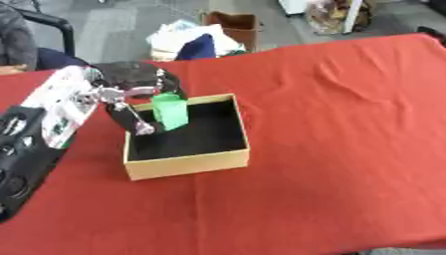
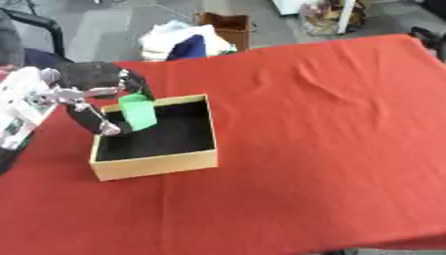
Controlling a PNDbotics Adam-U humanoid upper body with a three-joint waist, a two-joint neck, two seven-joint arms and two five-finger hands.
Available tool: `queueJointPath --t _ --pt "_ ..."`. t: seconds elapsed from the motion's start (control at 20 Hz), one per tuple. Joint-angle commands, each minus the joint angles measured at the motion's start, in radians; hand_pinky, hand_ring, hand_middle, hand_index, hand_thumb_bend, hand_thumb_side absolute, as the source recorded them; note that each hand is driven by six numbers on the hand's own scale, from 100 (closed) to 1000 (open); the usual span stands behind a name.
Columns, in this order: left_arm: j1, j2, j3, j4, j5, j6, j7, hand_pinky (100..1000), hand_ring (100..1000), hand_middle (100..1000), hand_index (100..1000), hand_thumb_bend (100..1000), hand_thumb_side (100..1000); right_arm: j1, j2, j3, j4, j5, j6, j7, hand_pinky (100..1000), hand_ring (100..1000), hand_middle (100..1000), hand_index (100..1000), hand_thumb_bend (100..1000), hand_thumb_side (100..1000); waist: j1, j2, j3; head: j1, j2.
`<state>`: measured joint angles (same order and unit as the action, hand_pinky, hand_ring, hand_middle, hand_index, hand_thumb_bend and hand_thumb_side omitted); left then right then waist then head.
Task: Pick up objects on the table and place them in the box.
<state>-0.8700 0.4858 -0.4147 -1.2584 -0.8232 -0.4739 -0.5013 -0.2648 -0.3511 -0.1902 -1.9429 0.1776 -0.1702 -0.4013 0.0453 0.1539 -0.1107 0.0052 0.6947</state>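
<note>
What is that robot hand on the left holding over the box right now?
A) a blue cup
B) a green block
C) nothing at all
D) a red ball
B: the left hand has its fingers around a green block, held above the back left part of the open box on the red table.

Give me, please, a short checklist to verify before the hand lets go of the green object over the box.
1. Green object is held by the left hand: ok, the fingers are curled round it.
2. Object is over the box opening: ok, it hangs above the back left part of the black interior.
3. Object is clear of the box wall: cannot tell, it sits close to the left rim.
4. Box interior is free to receive it: ok, nothing else shows inside.
5. Box lies flat on the red tablecloth: ok.
6. Right hand is out of the way: ok, it shows in no view.
</note>
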Motion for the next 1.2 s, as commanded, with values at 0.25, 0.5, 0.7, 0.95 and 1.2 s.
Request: queueJointPath --t 0.25,0.5,0.7,0.95,1.2 --pt "0.01 0.037 0.013 -0.026 -0.103 0.0 0.071 861 813 804 940 482 196 -0.013 -0.025 -0.004 -0.011 0.003 0.0 -0.002 657 725 850 936 100 533 -0.005 -0.015 0.007 -0.007 0.004" --pt "0.046 0.089 0.047 -0.11 -0.105 0.021 0.092 877 833 827 947 536 288 -0.01 -0.025 -0.006 -0.01 0.004 0.001 -0.004 657 725 849 936 100 533 -0.008 -0.014 0.017 -0.009 0.002" --pt "0.114 0.139 0.125 -0.221 -0.008 0.085 0.154 826 799 789 912 442 294 -0.009 -0.025 -0.008 -0.01 0.004 0.003 -0.006 656 727 849 936 100 532 -0.012 -0.01 0.024 -0.01 0.001" --pt "0.236 0.168 0.271 -0.366 0.282 0.225 0.3 737 741 725 829 174 297 -0.006 -0.023 -0.012 -0.009 0.005 0.005 -0.012 656 728 848 935 100 532 -0.017 -0.006 0.027 -0.013 -0.003" --pt "0.355 0.128 0.418 -0.54 0.572 0.297 0.542 694 706 686 774 100 297 -0.002 -0.021 -0.019 -0.01 0.007 0.008 -0.022 654 727 844 933 100 531 -0.02 0.001 0.04 -0.012 -0.003"
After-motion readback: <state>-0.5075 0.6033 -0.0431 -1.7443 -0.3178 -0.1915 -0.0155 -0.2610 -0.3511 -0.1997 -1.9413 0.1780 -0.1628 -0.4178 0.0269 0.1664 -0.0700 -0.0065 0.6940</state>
